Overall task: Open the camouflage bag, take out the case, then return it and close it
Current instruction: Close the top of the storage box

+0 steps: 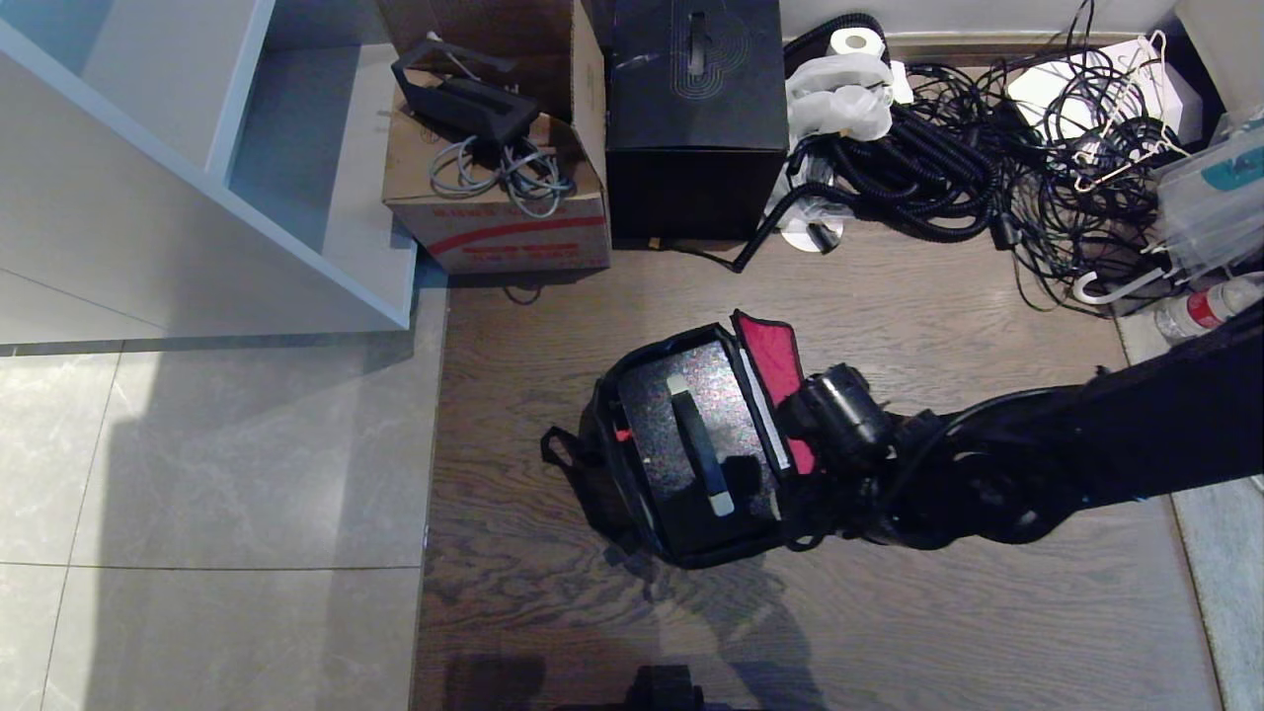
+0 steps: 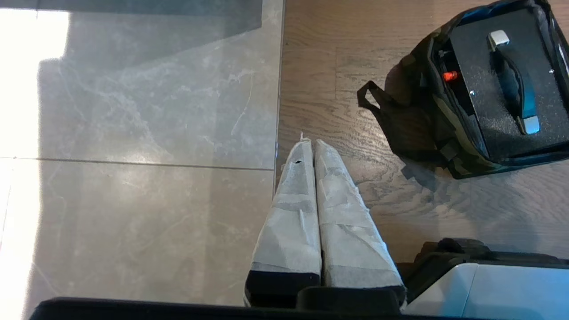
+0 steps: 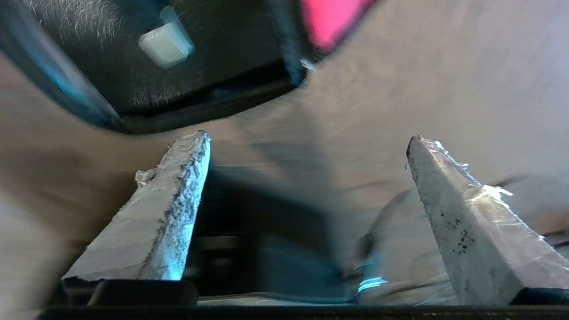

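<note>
The camouflage bag (image 1: 598, 464) stands open on the wooden floor, its red-lined lid (image 1: 772, 360) folded up on the right side. Inside sits the speckled grey-black case (image 1: 657, 415), flat, with its black handle (image 1: 699, 444) and silver ends on top. My right arm reaches in from the right, its wrist beside the lid. My right gripper (image 3: 306, 140) is open, with only bare floor between its fingers and the bag's rim (image 3: 200, 111) beyond the tips. My left gripper (image 2: 309, 144) is shut and empty, parked over the floor left of the bag (image 2: 444, 133).
Behind the bag stand a red-striped cardboard box (image 1: 504, 212) with cables in it and a large black cube box (image 1: 696, 118). A tangle of cables (image 1: 987, 158) fills the back right. A white shelf unit (image 1: 197, 178) is at the back left, with grey tiles (image 1: 227, 474) beside the wood.
</note>
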Controlling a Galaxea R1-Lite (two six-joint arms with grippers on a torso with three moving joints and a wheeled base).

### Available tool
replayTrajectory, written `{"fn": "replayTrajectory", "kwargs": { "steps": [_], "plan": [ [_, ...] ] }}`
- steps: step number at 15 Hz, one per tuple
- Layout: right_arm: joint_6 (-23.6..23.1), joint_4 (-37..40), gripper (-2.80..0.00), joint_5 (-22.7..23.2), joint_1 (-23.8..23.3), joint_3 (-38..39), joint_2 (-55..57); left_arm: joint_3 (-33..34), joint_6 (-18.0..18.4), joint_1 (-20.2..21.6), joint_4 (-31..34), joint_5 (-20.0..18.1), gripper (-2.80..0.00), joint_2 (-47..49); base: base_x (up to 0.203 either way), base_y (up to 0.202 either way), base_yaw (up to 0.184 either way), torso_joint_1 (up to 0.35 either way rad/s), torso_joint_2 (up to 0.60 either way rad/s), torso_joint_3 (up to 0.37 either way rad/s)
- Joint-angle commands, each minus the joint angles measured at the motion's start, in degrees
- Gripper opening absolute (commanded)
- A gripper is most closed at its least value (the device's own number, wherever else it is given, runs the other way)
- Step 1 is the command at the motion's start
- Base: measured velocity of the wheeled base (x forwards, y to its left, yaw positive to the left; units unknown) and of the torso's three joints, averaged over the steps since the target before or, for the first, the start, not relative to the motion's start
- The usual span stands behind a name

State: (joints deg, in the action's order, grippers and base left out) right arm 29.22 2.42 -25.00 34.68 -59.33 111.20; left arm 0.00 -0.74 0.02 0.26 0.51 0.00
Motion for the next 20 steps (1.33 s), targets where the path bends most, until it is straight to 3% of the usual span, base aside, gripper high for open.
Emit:
{"fn": "replayTrajectory", "kwargs": {
  "steps": [1,4,6,10,14,15,20],
  "plan": [
    [10.11,-7.44,0.00,5.00,-6.33,8.04,-5.16,0.00,-0.05,-0.02,0.00,0.02,-2.80,0.00,0.000,0.000,0.000,0.000,0.00,0.000],
    [19.08,-22.09,0.00,8.52,-12.83,16.99,-3.92,0.00,-0.05,-0.02,0.00,0.02,-2.80,0.00,0.000,0.000,0.000,0.000,0.00,0.000],
    [23.12,-27.09,0.00,9.12,-15.60,19.65,0.54,0.00,-0.05,-0.02,0.00,0.02,-2.80,0.00,0.000,0.000,0.000,0.000,0.00,0.000],
    [24.43,-34.31,0.00,9.06,-18.94,18.17,8.07,0.00,-0.05,-0.02,0.00,0.02,-2.80,0.00,0.000,0.000,0.000,0.000,0.00,0.000],
    [25.41,-35.26,0.00,11.40,-19.30,21.48,0.41,0.00,-0.05,-0.02,0.00,0.02,-2.80,0.00,0.000,0.000,0.000,0.000,0.00,0.000],
    [25.30,-35.30,-2.80,13.02,-19.17,23.56,-2.50,0.00,-0.05,-0.02,0.00,0.02,-2.80,0.00,0.000,0.000,0.000,0.000,0.00,0.000],
    [21.82,-34.46,-2.80,15.85,-17.65,34.35,-18.54,0.00,-0.05,-0.02,0.00,0.02,-2.80,0.00,0.000,0.000,0.000,0.000,0.00,0.000]
  ]
}}
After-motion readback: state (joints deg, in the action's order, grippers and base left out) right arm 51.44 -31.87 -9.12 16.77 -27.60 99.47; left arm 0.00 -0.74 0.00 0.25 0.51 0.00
